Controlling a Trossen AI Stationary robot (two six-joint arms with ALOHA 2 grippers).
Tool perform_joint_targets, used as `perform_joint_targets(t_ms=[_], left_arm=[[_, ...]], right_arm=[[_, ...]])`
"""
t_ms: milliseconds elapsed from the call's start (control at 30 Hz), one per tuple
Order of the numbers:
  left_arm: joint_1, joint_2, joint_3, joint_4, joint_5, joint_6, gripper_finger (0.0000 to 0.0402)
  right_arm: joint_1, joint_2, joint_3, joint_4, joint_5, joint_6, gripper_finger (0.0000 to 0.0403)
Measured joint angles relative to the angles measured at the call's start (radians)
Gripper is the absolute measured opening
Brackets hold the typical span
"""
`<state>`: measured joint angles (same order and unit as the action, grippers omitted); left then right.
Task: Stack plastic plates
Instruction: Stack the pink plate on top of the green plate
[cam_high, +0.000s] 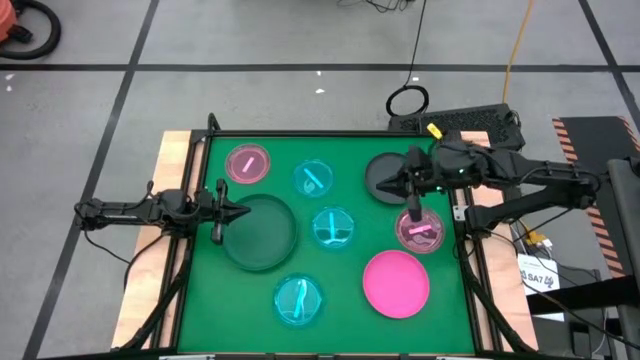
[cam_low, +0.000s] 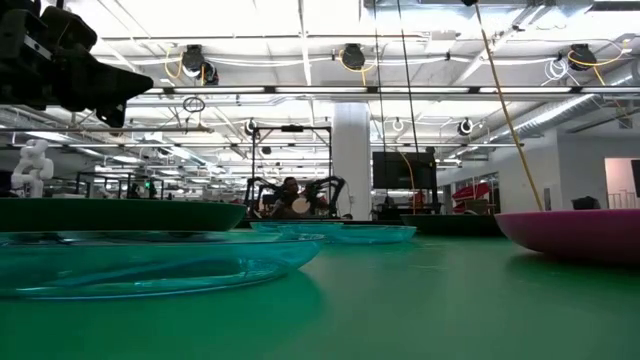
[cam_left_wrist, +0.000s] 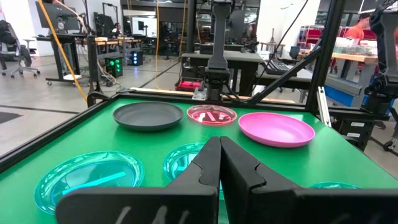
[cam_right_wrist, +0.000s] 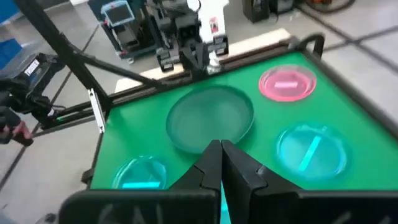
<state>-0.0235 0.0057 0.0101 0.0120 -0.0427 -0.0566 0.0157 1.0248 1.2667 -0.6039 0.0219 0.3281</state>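
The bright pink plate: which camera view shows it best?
The high view: the bright pink plate shows whole, from above. The left wrist view shows it slanted, the low view only an edge, the right wrist view nothing.

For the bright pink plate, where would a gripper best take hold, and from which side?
Probably the raised rim of the bright pink plate: it lies flat and right side up on the green mat, so only the thin edge offers a pinch. The side facing the right gripper looks best; it is nearer to it than to the left gripper, and that rim has bare mat beside it.

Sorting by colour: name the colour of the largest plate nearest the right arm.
Opaque bright pink round plastic plate; high view.
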Motion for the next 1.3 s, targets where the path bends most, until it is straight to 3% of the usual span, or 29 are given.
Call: perform_joint_targets(t_ms=[200, 467, 767, 1133, 1300], left_arm=[[0.0, 0.0, -0.001, 0.013, 0.0, -0.001, 0.0005], [0.0, 0.0, 0.001, 0.062, -0.003, -0.113, 0.0005], [0.0, 0.079, 0.185, -0.158, -0.003, -0.312, 0.0005], [0.0, 0.341, 0.512, -0.437, 0.0, -0.375, 0.0005], [0.0, 0.451, 0.601, -0.512, 0.0, -0.385, 0.0005]], right_arm=[[0.059, 0.055, 0.0, -0.076, -0.001, 0.132, 0.0], [0.091, 0.12, 0.0, -0.338, -0.001, 0.544, 0.0], [0.159, 0.161, -0.024, -0.677, -0.006, 0.804, 0.0], [0.266, 0.162, -0.273, -0.526, -0.179, 1.024, 0.0025], [0.325, 0.162, -0.364, -0.442, -0.181, 1.104, 0.0056]])
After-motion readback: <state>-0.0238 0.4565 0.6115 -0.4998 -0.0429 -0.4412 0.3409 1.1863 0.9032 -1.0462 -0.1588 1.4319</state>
